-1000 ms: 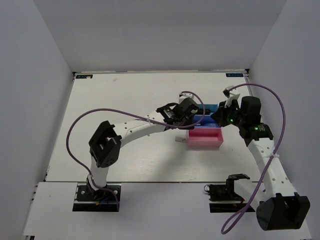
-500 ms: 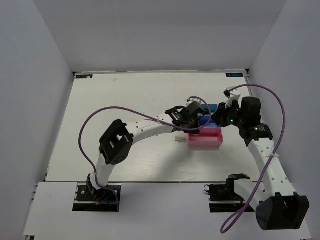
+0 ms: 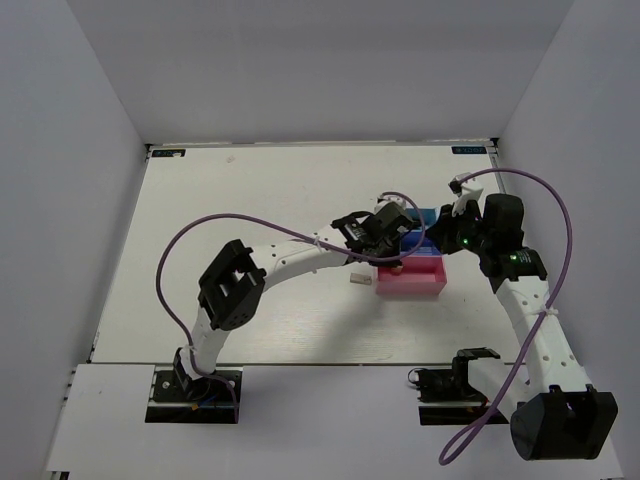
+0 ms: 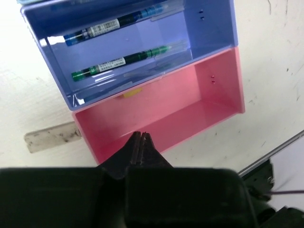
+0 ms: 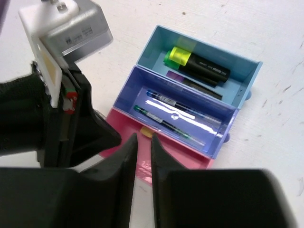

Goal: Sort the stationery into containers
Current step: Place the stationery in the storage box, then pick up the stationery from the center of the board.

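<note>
Left claw over glossy pink bin, smooth-walled, rectangular

The left tool and right tool hide little of the pink bin.

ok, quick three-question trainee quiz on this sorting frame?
1. True or false: the pink plastic bin holds a pen.
2. Which bin holds the thin blue pen and the thin green pen? A light blue bin, B darker blue bin, C pink bin.
3. Where does the small pale rectangular eraser lie?
Key: 1 false, it holds a small yellow block. 2 B. 3 on the white table, beside the pink bin's short end.
</note>
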{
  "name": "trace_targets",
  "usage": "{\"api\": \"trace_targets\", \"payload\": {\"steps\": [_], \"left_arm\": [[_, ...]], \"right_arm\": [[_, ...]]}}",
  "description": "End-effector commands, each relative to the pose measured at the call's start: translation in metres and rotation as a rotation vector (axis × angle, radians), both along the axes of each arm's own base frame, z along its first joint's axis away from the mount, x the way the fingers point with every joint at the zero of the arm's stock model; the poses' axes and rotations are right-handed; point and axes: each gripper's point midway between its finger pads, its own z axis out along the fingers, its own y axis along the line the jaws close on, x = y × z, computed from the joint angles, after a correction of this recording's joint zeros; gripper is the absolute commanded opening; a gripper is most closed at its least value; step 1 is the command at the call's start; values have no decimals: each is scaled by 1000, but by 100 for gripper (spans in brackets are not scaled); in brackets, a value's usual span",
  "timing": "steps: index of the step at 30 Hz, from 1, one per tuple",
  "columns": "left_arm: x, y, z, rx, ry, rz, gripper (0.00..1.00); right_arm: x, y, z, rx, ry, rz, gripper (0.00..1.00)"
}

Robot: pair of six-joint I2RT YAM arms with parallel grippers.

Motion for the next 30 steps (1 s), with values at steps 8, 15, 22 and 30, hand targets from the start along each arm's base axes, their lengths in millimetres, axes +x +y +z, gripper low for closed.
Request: {"api": "trace_targets", "payload": {"steps": [8,15,22,30], "left_arm": [[-18,153,65,21,-133,140,53],[-37,339,5,85,50,377,82],[-60,389,-11,-64,65,482,85],[-59,389,-10,-105,48,492,87]], "right_arm": [[-44,57,8,30,-143,621,29],[-37,107,-40,-213,-20,873,43],[-14,148,-99,-618,104,822,56],[5,157,-118,-834,181,783,57]]}}
